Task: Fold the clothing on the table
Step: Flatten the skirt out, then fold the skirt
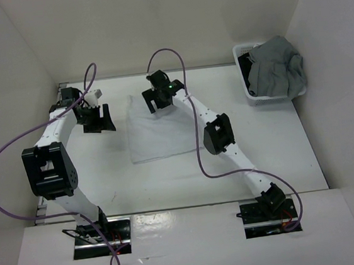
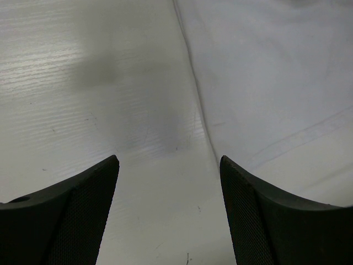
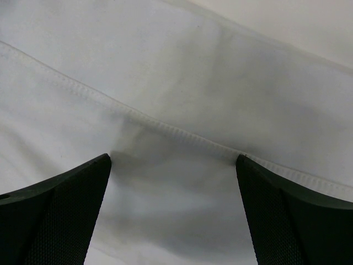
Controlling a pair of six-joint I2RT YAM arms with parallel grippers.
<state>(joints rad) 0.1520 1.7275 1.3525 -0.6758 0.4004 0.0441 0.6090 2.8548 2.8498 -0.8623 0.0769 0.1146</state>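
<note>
**Item 1. clothing** [image 1: 157, 125]: white, thin, lightly wrinkled. It lies flat as a rough rectangle on the desk [image 1: 280, 153], at the middle toward the far side. Nothing grips it.

**Item 2. right claw** [image 1: 161, 99]: jaws wide, holding nothing. It hangs low over the far edge of the clothing, its fingers either side of a stitched hem [image 3: 182, 135]. Judged to be set there to pinch that edge and carry it across for a fold.

**Item 3. left claw** [image 1: 96, 119]: jaws wide, holding nothing. It is over bare desk just beside the cloth's left edge, one finger reaching above the fabric. Judged to be staged to take that side so both arms can lift together.

**Item 4. basket** [image 1: 249, 96]: white, slatted, at the far right, well apart from the clothing. It holds a grey garment [image 1: 278, 71] heaped over its rim. Judged to be outside this fold.
</note>
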